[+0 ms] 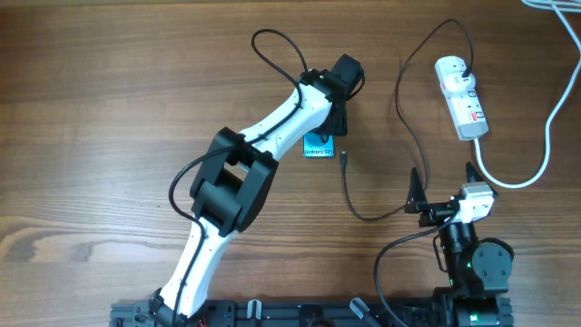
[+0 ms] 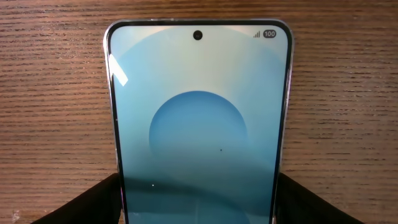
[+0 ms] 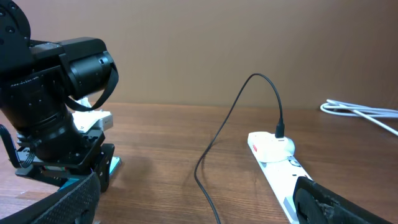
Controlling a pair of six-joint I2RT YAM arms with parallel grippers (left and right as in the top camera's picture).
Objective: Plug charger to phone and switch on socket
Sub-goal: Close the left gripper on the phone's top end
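The phone lies flat on the wooden table, turquoise screen up. It fills the left wrist view. My left gripper is down over it, a dark finger against each long edge, shut on the phone. The charger's black cable runs from a white adapter in the socket and loops to its plug tip, just right of the phone. My right gripper is open and empty near the cable loop. The right wrist view shows the cable, socket and phone edge.
The socket's thick white cord curves off the table's right side; it also shows in the right wrist view. The left arm's body stretches across the middle of the table.
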